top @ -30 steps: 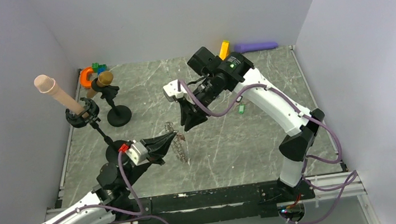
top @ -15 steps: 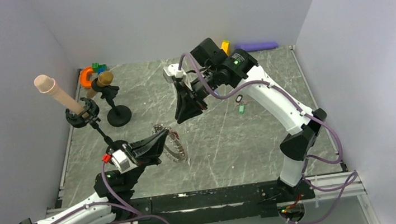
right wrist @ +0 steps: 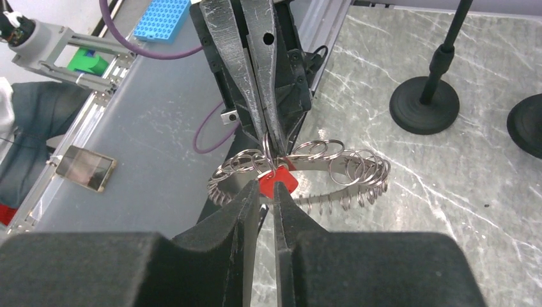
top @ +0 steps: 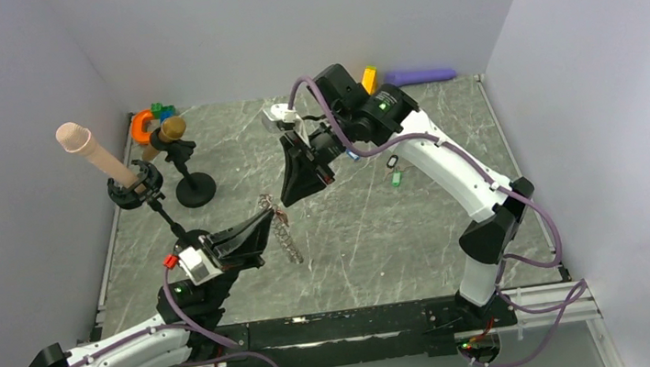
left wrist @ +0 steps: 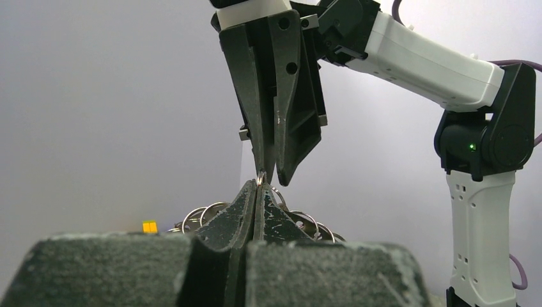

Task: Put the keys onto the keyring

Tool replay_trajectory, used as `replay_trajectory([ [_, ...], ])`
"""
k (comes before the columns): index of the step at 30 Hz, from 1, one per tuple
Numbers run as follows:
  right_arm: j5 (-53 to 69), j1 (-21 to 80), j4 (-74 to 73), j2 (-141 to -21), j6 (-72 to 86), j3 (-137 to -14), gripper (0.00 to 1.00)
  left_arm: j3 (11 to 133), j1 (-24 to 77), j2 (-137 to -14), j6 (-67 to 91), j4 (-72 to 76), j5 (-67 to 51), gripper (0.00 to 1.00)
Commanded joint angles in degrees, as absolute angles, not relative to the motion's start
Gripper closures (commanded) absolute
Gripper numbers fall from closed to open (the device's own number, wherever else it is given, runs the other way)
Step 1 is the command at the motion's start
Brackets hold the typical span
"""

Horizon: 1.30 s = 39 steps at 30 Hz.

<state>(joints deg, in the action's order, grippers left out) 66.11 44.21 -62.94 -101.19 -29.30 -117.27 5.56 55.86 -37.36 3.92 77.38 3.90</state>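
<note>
ok so the left claw [top: 266, 218] is clamped right down on the keyring [top: 284, 236], pinching one of its little silver rings at the very fingertips. The rest of the chain droops down and away from that pinch point, over the middle-left of the table [top: 373, 233]. Can't tell if the low end actually touches the marble or just hangs over it

The right claw [top: 289, 198] is reaching down from the far side, tip to tip with the left one. In the left wrist view the two sets of fingertips practically meet at the same ring. Its jaws are narrow, just a thin slit between them, and the red key [right wrist: 277, 182] sits right at their tips against the rings. Honestly can't tell from either wrist cam whether it's actually squeezing the red tag or only sitting around it

The green key [top: 396, 178] is lying flat on the table off to the right, under the right arm's forearm and well apart from the ring. The black one is just beside it, and a bit of the blue one shows by the right claw's wrist

Along the back wall there's an orange block [top: 368, 78] and a purple cylinder [top: 420, 75]
</note>
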Motion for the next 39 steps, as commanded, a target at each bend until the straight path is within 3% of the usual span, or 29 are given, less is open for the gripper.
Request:
replay_trajectory([
  [1,67.6,44.5,-60.6,-99.7,-27.4,-116.9,0.82,7.7,55.8,-37.0,4.8,82.4,3.2,1.00],
  [13,67.9,45.9,-59.3,-99.8,-25.8,-115.4,0.81,9.2,55.9,-37.6,4.9,81.1,1.7,1.00],
  [23,67.4,46.6,-59.7,-99.2,-26.6,-113.4,0.94,9.8,55.8,-38.6,4.9,81.1,1.2,1.00],
  [30,64.3,46.0,-61.6,-98.8,-28.6,-114.4,0.87,10.0,55.8,-36.4,3.9,77.9,1.2,1.00],
  [34,65.5,46.5,-61.3,-98.7,-28.6,-113.2,0.96,10.0,55.8,-35.9,3.5,77.9,1.2,1.00],
  [39,64.5,47.4,-62.6,-98.5,-30.2,-111.9,0.96,10.6,55.8,-37.2,3.3,79.2,0.8,1.00],
])
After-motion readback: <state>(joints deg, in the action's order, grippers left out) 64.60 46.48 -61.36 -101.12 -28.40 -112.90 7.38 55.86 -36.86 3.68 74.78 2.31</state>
